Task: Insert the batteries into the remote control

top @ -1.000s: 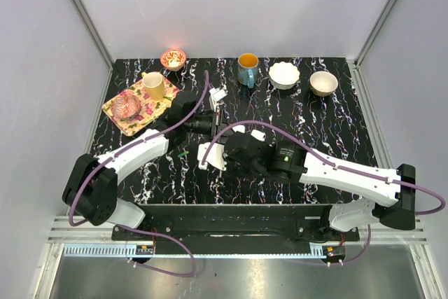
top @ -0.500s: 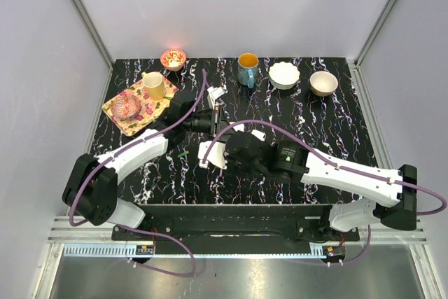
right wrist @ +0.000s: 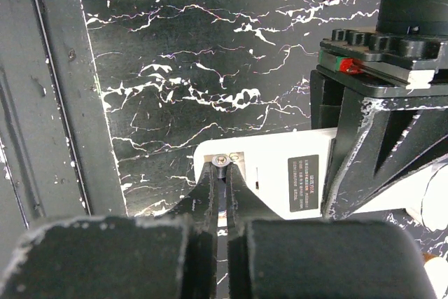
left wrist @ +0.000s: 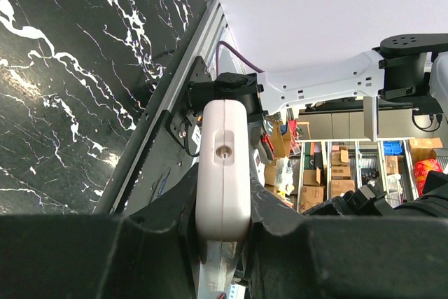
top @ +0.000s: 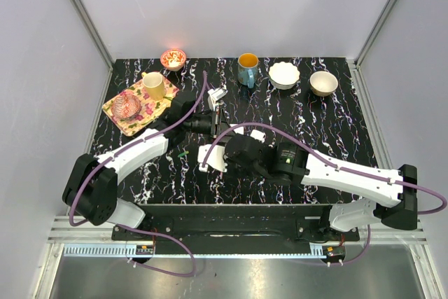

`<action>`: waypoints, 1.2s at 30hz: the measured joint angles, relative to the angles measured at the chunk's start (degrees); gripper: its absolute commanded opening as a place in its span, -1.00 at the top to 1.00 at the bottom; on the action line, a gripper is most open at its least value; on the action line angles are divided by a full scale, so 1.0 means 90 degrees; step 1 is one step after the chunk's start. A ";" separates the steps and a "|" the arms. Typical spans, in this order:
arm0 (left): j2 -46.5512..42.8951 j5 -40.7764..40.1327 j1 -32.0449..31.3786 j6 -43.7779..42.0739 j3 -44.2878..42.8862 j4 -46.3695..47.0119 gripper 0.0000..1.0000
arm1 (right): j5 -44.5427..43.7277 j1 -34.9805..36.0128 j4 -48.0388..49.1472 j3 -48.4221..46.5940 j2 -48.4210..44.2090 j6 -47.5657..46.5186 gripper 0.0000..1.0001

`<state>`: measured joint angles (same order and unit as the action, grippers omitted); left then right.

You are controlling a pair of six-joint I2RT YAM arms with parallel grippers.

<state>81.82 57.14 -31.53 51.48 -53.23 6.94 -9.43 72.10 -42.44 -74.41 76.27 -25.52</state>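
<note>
Black marbled table (top: 336, 124) holds blue mug (top: 247, 69), white bowl (top: 284, 75), floral mat (top: 150, 110).

Pale grey walls (top: 231, 5) enclose a black marbled table (top: 329, 124); beyond, what look like shelves of boxes (left wrist: 329, 173).

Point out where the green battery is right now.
In the top view the green battery lies loose on the black table, left of centre, in the gap between the left arm's white forearm and a flat white piece.

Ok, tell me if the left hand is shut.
Shut on the small white plastic remote control: the left hand clamps both sides.
</note>
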 measured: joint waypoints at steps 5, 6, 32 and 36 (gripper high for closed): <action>0.0000 0.0007 0.0007 -0.0002 -0.0012 -0.0114 1.00 | -0.0053 0.0083 -0.0068 0.0000 0.0000 -0.0032 1.00; 0.0000 0.0007 0.0010 0.0000 -0.0015 -0.0141 1.00 | -0.0058 0.0095 -0.0083 0.0000 -0.0002 -0.0036 1.00; 0.0007 -0.0007 0.0019 -0.0172 -0.0177 -0.0449 1.00 | -0.0182 0.0158 -0.0005 0.0090 -0.0022 -0.0138 0.80; 0.0007 -0.0034 0.0017 -0.0172 -0.0177 -0.0420 1.00 | -0.0214 0.0163 -0.0007 0.0092 -0.0012 -0.0136 0.74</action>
<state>81.89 56.84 -31.38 49.93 -54.83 3.16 -11.35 73.56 -42.50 -73.58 76.16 -26.74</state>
